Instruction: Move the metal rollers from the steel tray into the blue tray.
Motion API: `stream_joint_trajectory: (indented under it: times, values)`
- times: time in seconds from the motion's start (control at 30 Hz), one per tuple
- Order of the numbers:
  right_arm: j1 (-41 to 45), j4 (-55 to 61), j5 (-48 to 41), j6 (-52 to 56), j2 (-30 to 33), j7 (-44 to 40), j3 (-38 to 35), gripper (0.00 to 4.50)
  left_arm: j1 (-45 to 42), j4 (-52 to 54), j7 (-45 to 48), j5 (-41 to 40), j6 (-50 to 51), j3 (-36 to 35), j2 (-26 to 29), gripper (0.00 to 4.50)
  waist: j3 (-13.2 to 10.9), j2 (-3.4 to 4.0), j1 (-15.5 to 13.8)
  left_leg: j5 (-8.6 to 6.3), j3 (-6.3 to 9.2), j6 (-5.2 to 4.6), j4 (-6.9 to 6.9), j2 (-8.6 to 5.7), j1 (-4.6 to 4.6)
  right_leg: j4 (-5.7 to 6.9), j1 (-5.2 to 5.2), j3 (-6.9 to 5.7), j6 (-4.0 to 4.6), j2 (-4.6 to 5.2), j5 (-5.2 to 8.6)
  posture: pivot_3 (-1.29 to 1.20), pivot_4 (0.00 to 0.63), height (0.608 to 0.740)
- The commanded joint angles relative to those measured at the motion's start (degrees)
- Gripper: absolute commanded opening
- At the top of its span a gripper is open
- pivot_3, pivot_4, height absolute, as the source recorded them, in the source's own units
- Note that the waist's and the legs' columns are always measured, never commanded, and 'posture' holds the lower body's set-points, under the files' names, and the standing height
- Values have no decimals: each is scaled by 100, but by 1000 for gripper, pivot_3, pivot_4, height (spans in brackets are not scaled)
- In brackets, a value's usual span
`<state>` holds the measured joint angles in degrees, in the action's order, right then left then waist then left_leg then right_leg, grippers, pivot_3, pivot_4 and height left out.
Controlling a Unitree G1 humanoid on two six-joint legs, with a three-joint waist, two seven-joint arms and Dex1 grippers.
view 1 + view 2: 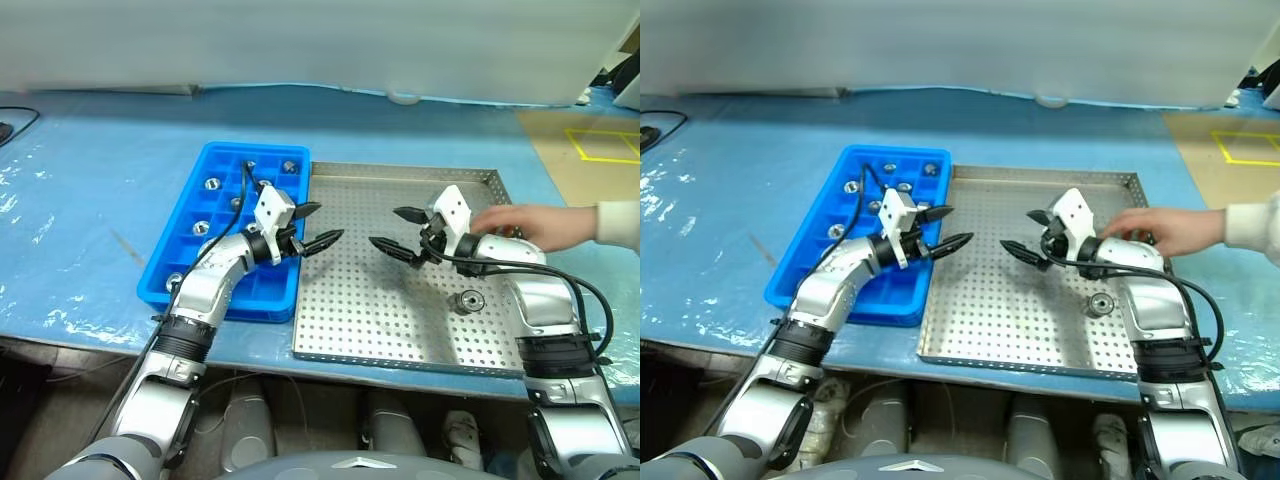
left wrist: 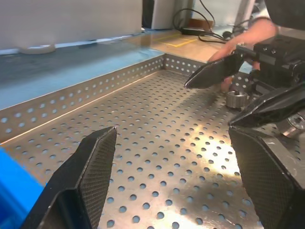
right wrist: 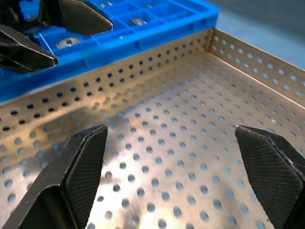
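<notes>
The steel tray lies in the middle of the table with the blue tray against its left side. One metal roller sits on the steel tray near its front right. Another roller lies by a person's fingers. Several rollers rest in the blue tray's compartments. My left gripper is open and empty over the seam between the trays, pointing right. My right gripper faces it over the steel tray, open wide and holding nothing.
A person's hand reaches in from the right onto the steel tray, just behind my right wrist. The table is covered in blue sheeting. A white ring-shaped object lies at the back edge.
</notes>
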<state>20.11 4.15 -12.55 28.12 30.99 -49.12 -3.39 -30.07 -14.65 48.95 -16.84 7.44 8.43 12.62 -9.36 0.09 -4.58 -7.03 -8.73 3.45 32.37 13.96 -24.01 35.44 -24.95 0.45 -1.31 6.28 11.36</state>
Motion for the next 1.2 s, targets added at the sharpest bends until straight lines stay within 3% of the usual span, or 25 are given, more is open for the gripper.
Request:
stream_joint_trajectory:
  times: [0.03, 0.43, 1.2]
  values:
    - [-341, 430, -25, 219, 270, 494, -580, 4487, -203, -159, 199, 58, -230, 110, -163, 3988, 0, 0, 20, 0, -3, 0, -4, -4, 3, -4, 3, 2, -1, 3, 1, -221, 150, 740]
    - [-1260, 1076, -323, 662, 609, 861, -1073, 4487, -466, -748, 553, 260, -517, 224, -398, 3988, 2, 3, 284, -26, -61, -42, -17, -9, 13, -65, -1, 54, -8, 0, -5, -294, 150, 740]
    - [-1011, 950, -544, 694, 647, 842, -785, 4487, -380, -607, 561, 278, -440, 160, -333, 3988, 1, 1, 369, -37, -117, -60, -17, -13, 29, -72, -16, 108, -24, 1, -10, -257, 150, 740]
